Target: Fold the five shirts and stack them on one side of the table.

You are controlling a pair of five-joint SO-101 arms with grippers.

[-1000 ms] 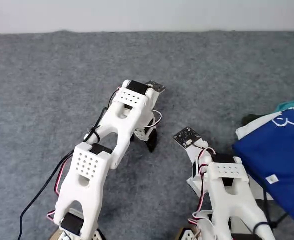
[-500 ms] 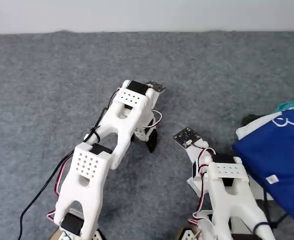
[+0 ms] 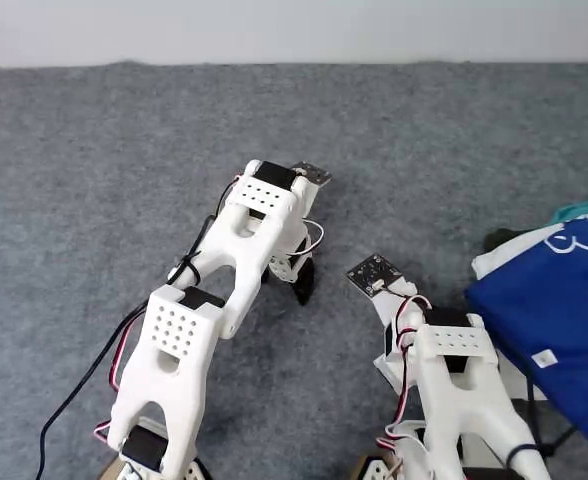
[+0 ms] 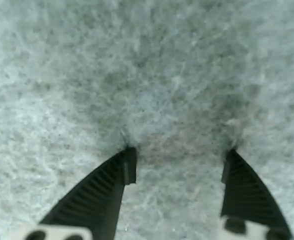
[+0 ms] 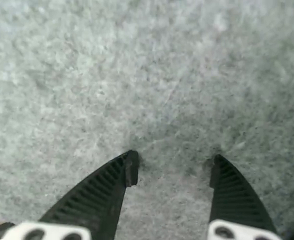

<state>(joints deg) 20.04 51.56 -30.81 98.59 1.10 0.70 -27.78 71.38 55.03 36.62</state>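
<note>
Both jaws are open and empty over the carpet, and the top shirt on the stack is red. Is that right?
Not quite: the top shirt is blue, not red, as the high view shows. The rest holds: the left jaws and the right jaws both stand open and empty over the carpet.

The high camera looks steeply down over the grey carpet (image 3: 94,150), its far edge along the frame's top. Both wrist cameras sit very near that same felt, staring past the left fingers (image 4: 107,190) and right fingers (image 5: 109,187).
</note>
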